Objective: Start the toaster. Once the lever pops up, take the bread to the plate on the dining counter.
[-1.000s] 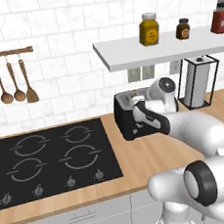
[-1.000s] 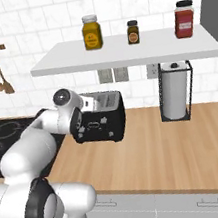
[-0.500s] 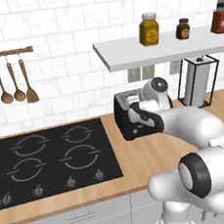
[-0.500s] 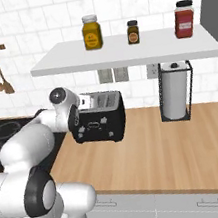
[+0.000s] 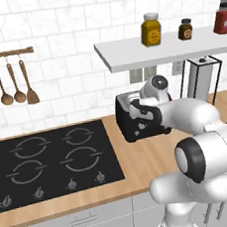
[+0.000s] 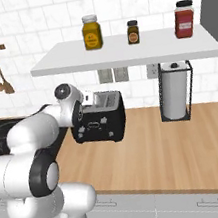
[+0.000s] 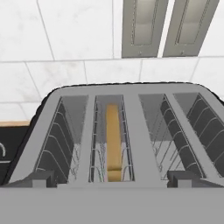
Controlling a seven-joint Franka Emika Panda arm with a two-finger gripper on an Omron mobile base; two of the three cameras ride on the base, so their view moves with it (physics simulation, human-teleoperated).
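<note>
the open, empty claw is hovering just above the toaster on the counter; the bread is sitting in its slot; descending off-line risks missing the bread.

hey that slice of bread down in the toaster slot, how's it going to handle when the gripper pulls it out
The bread looks thin and flat, standing on edge between wire guides, so probably light and fairly stiff. Its edge is narrow, so a hard pinch might crumble it. The toaster slot is tight; a tilted pull could snag on the wires.
</note>
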